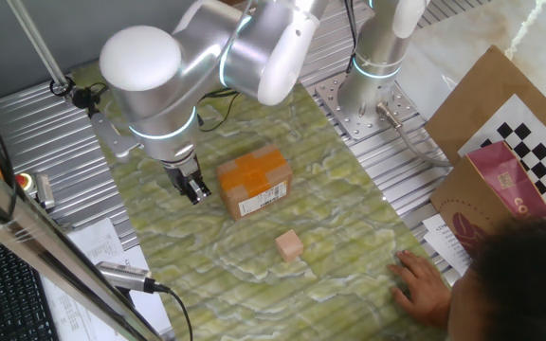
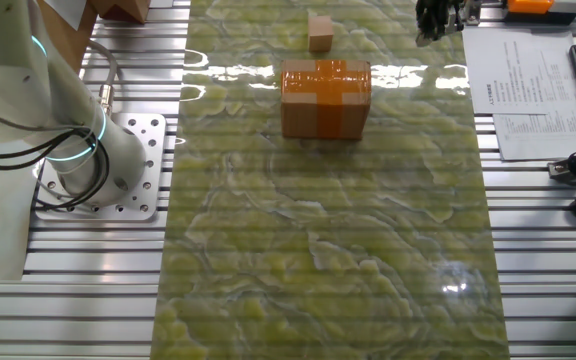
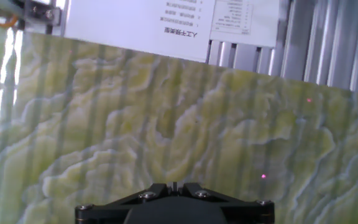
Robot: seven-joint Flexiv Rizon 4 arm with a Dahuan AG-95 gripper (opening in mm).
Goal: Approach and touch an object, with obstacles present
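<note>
The small pale tan wooden cube (image 1: 290, 245) sits on the green marbled mat, also in the other fixed view (image 2: 320, 31). The cardboard box with orange tape (image 1: 254, 181) stands just behind it, with a white label on its side; it shows in the other fixed view (image 2: 325, 97) too. My gripper (image 1: 194, 188) hangs well above the mat to the left of the box, apart from box and cube. Its fingers are together with nothing between them. The hand view shows the gripper (image 3: 174, 185), bare mat, printed papers and metal table slats; cube and box are out of that view.
A person's hand (image 1: 423, 279) rests on the mat's front right corner. Printed papers (image 3: 166, 25) and a keyboard (image 1: 3, 289) lie off the mat's left side. The arm's base plate (image 1: 368, 104) stands at the back. A checkerboard card (image 1: 538, 152) lies at right.
</note>
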